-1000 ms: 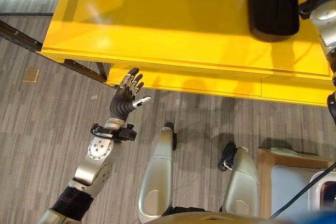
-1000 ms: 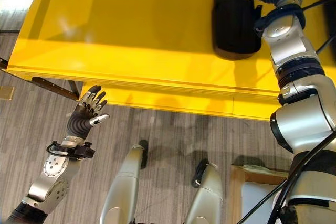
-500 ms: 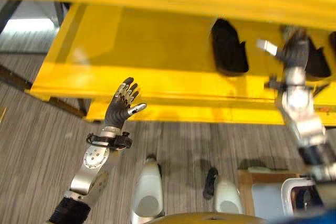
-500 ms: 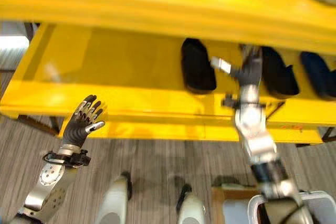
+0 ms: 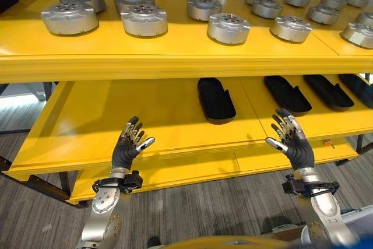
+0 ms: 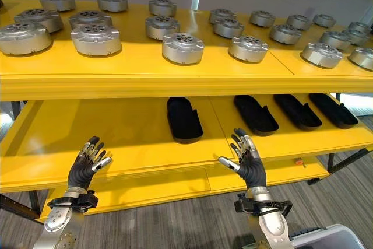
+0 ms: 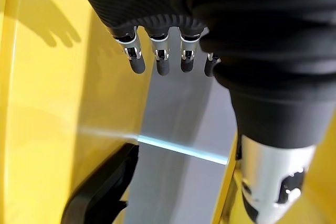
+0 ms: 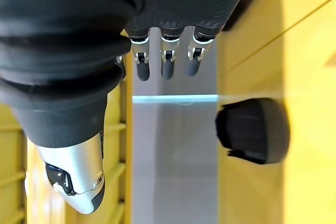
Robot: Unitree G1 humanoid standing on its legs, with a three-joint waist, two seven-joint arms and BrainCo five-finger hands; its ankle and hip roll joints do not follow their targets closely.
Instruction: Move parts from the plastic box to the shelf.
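A yellow shelf stands before me on three levels. Its middle board carries several long black parts; the nearest one lies at the middle, and it shows again past my left hand's fingers as a black part. My left hand is raised in front of the middle board's edge, open and holding nothing. My right hand is raised the same way to the right, open and empty, below another black part. A black part shows past its fingers.
The upper board holds several round silver metal parts in rows. The pale rim of a plastic box shows at the lower right. Grey carpet floor lies under the shelf.
The camera has tilted up from the floor to the whole shelf. My right hand has come away from the black part on the middle board and now hangs open before the shelf edge.
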